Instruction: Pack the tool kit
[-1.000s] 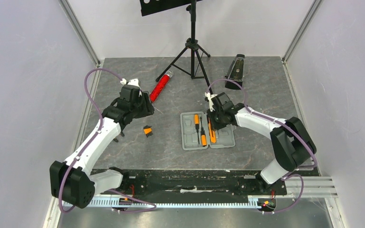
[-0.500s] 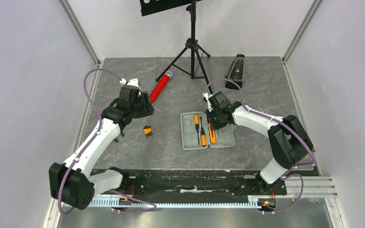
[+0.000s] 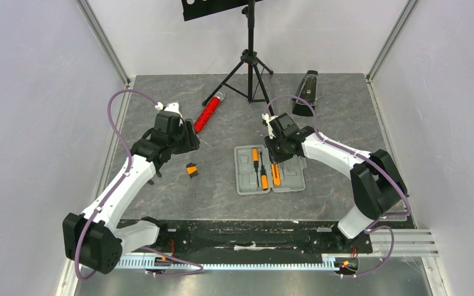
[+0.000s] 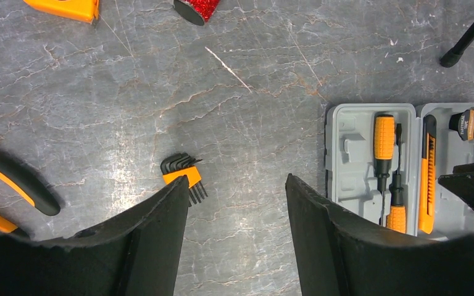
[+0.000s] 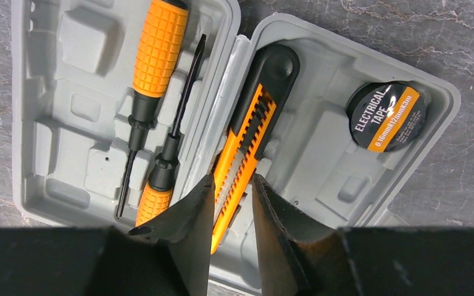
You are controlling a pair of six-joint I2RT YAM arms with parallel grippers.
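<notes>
The grey case (image 3: 287, 179) lies open and flat at the table's middle. It holds two orange-and-black screwdrivers (image 5: 154, 55), an orange knife (image 5: 250, 117) lying slanted by the hinge, and a round tape roll (image 5: 384, 117). My right gripper (image 5: 232, 179) hovers over the knife's lower end with its jaws a little apart, holding nothing; it shows at the case's far edge in the top view (image 3: 276, 154). My left gripper (image 4: 236, 185) is partly open and empty above bare table. An orange hex key set (image 4: 182, 176) lies by its left finger. Pliers handles (image 4: 12, 182) show at the far left.
A red glittery cylinder (image 3: 208, 113) lies behind the left gripper. A tripod stand (image 3: 250, 61) and a black metronome (image 3: 305, 92) stand at the back. An orange object (image 4: 62, 7) shows at the left wrist view's top edge. Side walls close in the table.
My right gripper has drawn back toward the case's far edge, away from the knife, which stays in the case. The left arm has barely moved.
</notes>
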